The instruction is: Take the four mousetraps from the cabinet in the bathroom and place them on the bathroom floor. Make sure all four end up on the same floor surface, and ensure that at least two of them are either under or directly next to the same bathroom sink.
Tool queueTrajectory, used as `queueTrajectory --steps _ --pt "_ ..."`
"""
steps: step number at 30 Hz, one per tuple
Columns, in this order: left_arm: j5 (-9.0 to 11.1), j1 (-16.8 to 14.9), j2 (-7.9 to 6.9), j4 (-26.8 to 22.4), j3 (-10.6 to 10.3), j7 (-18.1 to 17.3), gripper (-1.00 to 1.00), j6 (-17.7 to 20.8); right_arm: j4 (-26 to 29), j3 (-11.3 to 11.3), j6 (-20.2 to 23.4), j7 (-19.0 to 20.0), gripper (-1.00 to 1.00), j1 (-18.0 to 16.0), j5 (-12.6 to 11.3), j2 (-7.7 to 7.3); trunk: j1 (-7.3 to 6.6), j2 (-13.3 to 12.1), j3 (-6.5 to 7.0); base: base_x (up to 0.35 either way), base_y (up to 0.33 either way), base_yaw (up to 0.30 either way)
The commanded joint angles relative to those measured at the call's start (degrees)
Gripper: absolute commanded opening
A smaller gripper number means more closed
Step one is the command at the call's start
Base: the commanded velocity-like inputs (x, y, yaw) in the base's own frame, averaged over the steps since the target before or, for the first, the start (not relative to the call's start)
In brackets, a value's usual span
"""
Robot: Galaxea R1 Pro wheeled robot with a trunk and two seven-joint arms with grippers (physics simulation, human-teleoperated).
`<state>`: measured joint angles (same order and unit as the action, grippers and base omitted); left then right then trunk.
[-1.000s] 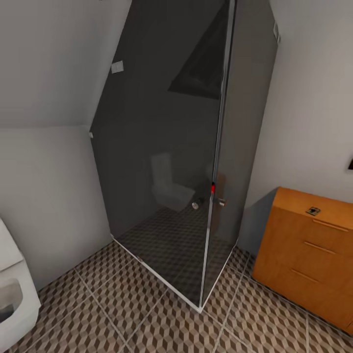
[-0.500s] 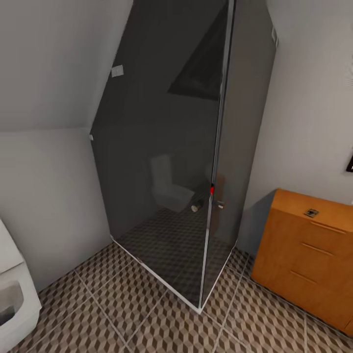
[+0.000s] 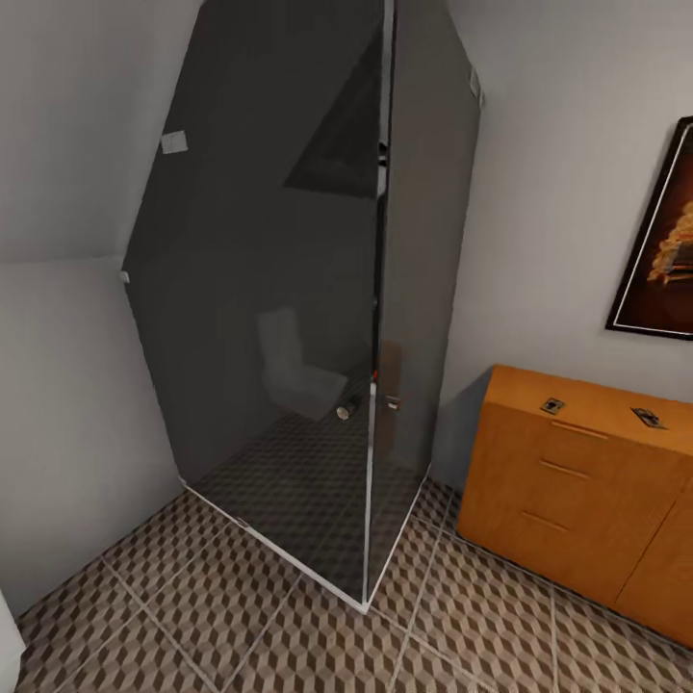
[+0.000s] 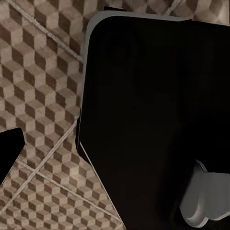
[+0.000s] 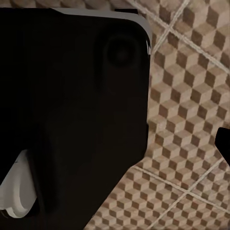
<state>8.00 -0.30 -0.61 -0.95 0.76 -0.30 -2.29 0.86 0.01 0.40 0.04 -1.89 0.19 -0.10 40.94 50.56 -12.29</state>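
View has swung right — cabinet (image 3: 577,481) shows two mousetraps (image 3: 551,405) — grippers' state can't be told.

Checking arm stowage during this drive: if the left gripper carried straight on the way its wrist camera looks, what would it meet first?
Probably the robot's own dark base, which takes up most of that view; otherwise the bathroom floor beside it. Depth is hard to judge here.
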Motion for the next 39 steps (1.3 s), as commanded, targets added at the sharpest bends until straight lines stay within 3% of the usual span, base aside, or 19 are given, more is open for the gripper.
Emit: queueTrajectory --steps 1,10,22,39 --pt "0.4 0.0 0.0 0.0 0.0 0.0 1.0 -0.1 0.1 0.0 0.0 0.0 1.0 0.0 0.0 0.0 -0.22 -0.4 0.13 0.0 0.0 -0.296" --pt "0.4 -0.2 -0.08 0.0 0.0 -0.3 1.0 1.1 1.4 0.1 0.1 0.0 1.0 0.0 0.0 0.01 -2.2 -4.0 2.01 0.0 0.0 -0.296" --pt "0.4 -1.3 -0.09 -4.8 0.0 -0.1 1.0 8.7 6.4 0.1 0.5 0.0 1.0 -0.1 0.0 0.01 -4.83 -8.8 4.63 0.0 0.0 -0.296" --pt "0.9 -2.2 -0.09 -6.4 0.0 0.0 1.0 10.4 7.4 0.1 0.7 -0.4 1.0 -2.8 0.1 0.01 -8.57 -15.6 8.36 0.0 0.0 -0.296"
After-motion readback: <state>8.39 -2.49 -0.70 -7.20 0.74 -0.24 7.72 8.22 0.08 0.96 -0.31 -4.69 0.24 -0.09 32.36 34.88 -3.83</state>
